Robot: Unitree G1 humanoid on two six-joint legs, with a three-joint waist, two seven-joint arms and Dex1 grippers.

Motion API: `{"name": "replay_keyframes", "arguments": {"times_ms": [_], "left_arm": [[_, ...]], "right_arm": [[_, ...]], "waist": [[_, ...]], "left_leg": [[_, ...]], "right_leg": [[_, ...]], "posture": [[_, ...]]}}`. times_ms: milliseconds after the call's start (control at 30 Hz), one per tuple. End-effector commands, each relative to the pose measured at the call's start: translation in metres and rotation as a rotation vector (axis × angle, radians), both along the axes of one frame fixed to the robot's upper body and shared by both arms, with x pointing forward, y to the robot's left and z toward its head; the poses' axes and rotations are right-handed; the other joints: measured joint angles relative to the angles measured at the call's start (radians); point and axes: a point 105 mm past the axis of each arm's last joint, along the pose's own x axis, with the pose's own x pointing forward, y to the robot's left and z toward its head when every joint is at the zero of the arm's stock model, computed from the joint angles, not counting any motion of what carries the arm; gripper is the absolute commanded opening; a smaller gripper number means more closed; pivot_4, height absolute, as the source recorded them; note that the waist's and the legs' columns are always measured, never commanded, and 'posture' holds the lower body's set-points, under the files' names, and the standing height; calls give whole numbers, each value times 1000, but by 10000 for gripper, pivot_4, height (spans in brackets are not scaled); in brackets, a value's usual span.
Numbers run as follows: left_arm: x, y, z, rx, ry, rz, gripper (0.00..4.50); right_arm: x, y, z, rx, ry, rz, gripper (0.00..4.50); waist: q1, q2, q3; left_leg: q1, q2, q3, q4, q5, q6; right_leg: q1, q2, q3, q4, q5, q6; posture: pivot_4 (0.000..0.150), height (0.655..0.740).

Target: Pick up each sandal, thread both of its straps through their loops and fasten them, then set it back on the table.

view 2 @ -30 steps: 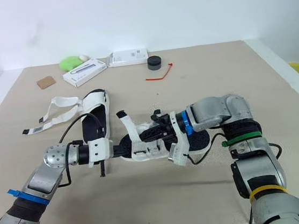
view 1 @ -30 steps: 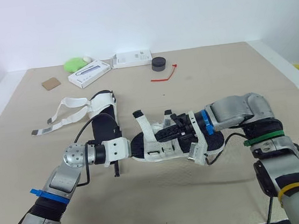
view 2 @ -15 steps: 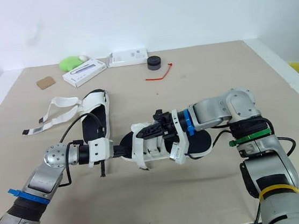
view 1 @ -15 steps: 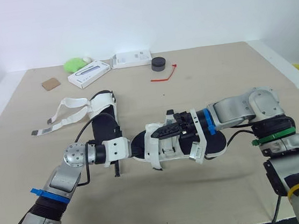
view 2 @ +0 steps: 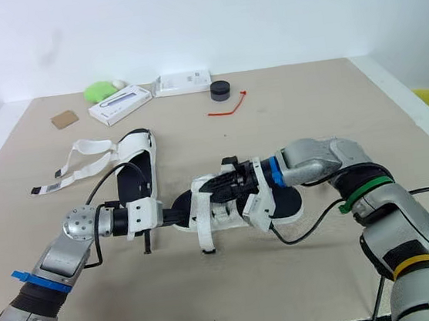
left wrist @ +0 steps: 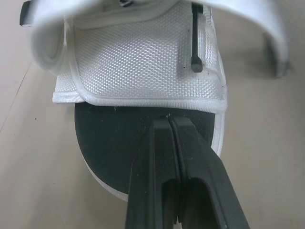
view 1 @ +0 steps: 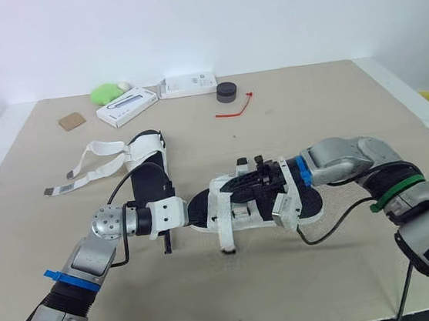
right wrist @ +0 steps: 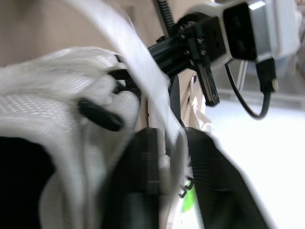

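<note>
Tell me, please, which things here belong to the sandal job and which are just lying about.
Job: near sandal, far sandal, left gripper, right gripper.

Lying about: green lump, left box, right box, black puck, red tie, card scrap.

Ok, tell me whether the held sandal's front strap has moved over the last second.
Yes. The strap of the held sandal pointed up toward the other sandal; now it has flipped to the near side and hangs down.
</note>
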Motion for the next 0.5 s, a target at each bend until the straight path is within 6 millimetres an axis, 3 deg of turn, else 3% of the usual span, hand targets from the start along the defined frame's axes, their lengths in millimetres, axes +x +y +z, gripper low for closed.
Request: {"name": "replay_keyframes", "arguments": {"times_ms": [33,133,233,300,367,433,500], "left_arm": [[-10,6,-30,91,107,-8,0],[-11,5,-30,91,109,-10,0],[-11,5,-30,89,111,-10,0],[-12,6,-30,84,117,-8,0],[-12,6,-30,83,119,-9,0],[-12,6,-30,82,120,-9,0],[-12,5,-30,81,121,-8,0]], "right_arm": [[-12,4,20,38,51,31,31727],[-20,2,27,46,129,24,44668],[-17,-2,44,160,401,-117,44668],[-20,-5,59,236,738,-231,44668],[-36,-5,63,224,1094,-328,44668],[-56,-2,64,179,1293,-358,44668],[-70,-2,52,110,1514,-485,44668]], "waist": [[0,0,0],[2,0,0],[4,-1,-1],[10,0,0],[18,2,-1],[19,2,-2],[22,2,-3]], "left_leg": [[0,0,0,0,0,0],[0,1,0,0,-1,1],[0,2,-2,0,-1,2],[0,3,-2,0,-2,3],[-5,3,-4,1,-2,3],[-6,4,-5,1,-2,3],[-6,6,-8,0,-2,2]], "right_leg": [[0,0,0,0,0,0],[0,-1,-2,0,-1,-1],[0,-3,-4,0,-1,-2],[0,-4,-6,0,-1,-3],[-4,-6,-7,1,-2,-5],[-5,-7,-9,1,-2,-6],[-4,-6,-13,0,-4,-9]], "posture": [[1500,7400],[1500,7400],[1500,7400],[1500,7400],[1500,7400],[1500,7400],[1500,7400]]}}
